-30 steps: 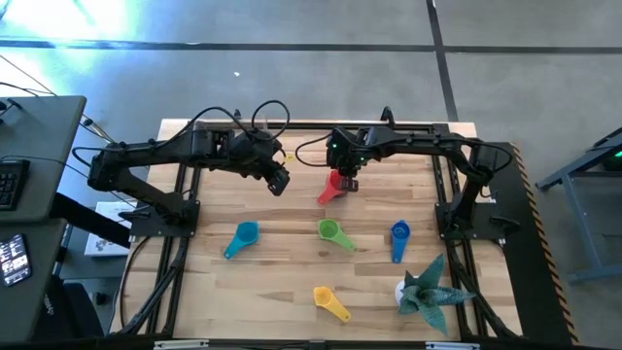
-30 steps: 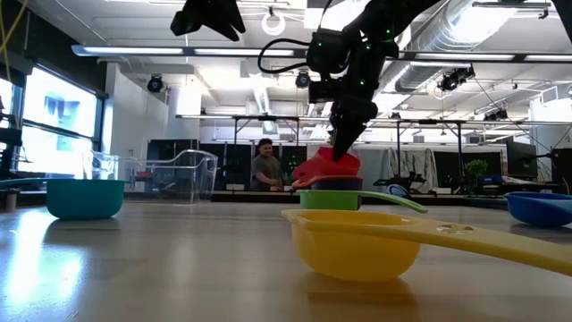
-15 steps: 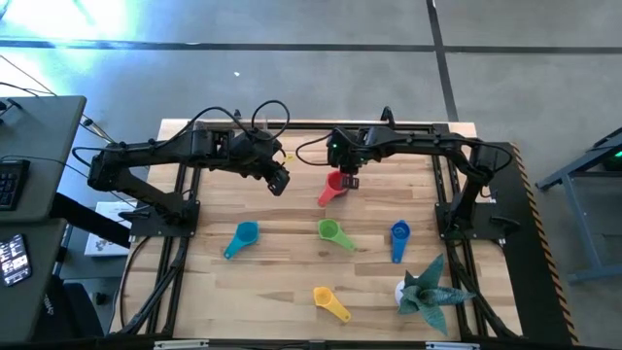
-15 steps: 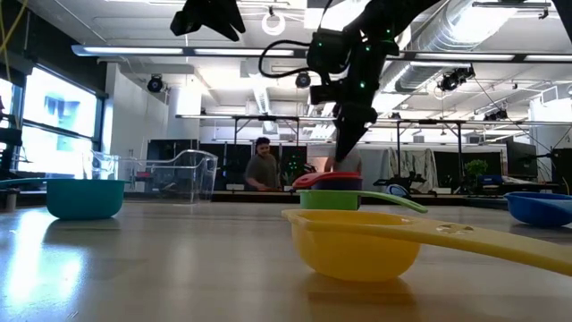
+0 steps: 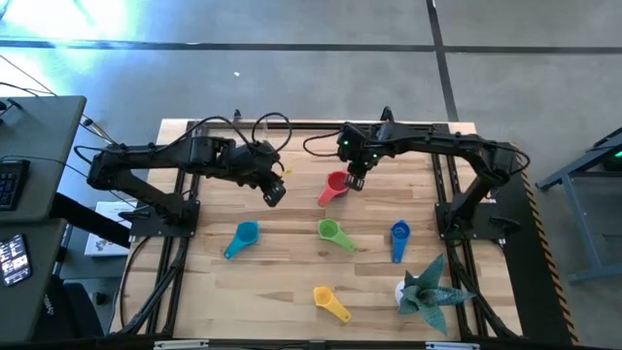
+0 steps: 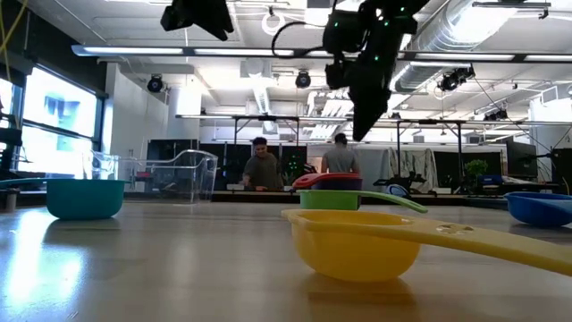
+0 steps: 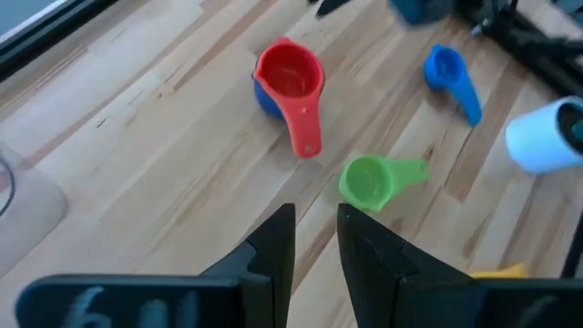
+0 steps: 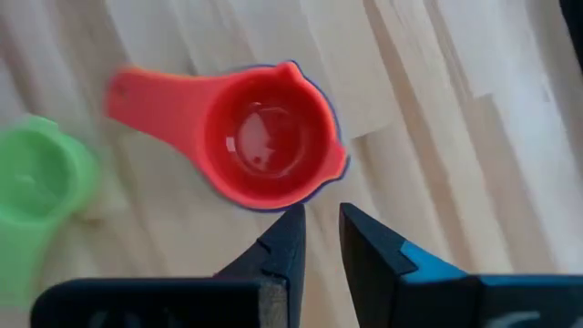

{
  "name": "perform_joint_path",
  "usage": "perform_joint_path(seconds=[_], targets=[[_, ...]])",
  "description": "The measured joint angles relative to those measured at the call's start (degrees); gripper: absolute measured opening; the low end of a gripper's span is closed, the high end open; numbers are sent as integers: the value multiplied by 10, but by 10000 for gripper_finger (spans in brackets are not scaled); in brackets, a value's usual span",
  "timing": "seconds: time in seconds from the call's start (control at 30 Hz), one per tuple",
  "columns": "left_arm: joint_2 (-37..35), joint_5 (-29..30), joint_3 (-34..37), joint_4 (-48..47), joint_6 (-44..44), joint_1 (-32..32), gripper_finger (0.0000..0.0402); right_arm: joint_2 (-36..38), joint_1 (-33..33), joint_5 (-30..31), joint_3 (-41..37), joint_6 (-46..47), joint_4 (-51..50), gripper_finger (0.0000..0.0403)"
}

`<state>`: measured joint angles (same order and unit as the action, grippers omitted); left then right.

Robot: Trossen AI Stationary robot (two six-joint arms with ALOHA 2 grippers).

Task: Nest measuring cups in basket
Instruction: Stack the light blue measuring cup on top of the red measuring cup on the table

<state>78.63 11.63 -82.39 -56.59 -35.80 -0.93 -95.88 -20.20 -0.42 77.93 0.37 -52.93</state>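
The red cup [image 5: 333, 185] sits nested in a purple cup whose rim [image 8: 340, 146] shows around it, at the table's middle, far half. My right gripper [image 5: 356, 178] hovers just off the red cup [image 8: 269, 137], fingers slightly apart, holding nothing. My left gripper [image 5: 274, 192] hangs left of it, open and empty. On the table lie the light blue cup [image 5: 243, 236], green cup [image 5: 332, 232], dark blue cup [image 5: 399, 236] and yellow cup [image 5: 328, 300]. The clear basket [image 6: 183, 174] stands at the far left. No orange cup shows.
A teal spiky plant figure [image 5: 428, 287] stands at the near right corner. The arms' black frames run along the table's left and right sides. Bare wood lies between the red cup and the basket's corner [image 7: 23, 205]. People stand in the room behind the table.
My right gripper lowered the tilted red cup until it sat level in the purple cup, let go, then rose and moved a little toward the table's right. My left gripper drifted slightly toward the near edge.
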Motion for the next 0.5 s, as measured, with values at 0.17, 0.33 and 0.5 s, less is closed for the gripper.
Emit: perform_joint_path(seconds=[0.17, 0.33, 0.5], targets=[[0, 10, 0, -64, -8, 24, 76, 45, 12, -7, 0, 76, -6, 63], [0, 24, 0, -131, -24, 48, 76, 89, 34, -9, 0, 150, -4, 63], [0, 35, 0, -182, -45, 71, 76, 116, 61, -10, 0, 228, -2, 62]])
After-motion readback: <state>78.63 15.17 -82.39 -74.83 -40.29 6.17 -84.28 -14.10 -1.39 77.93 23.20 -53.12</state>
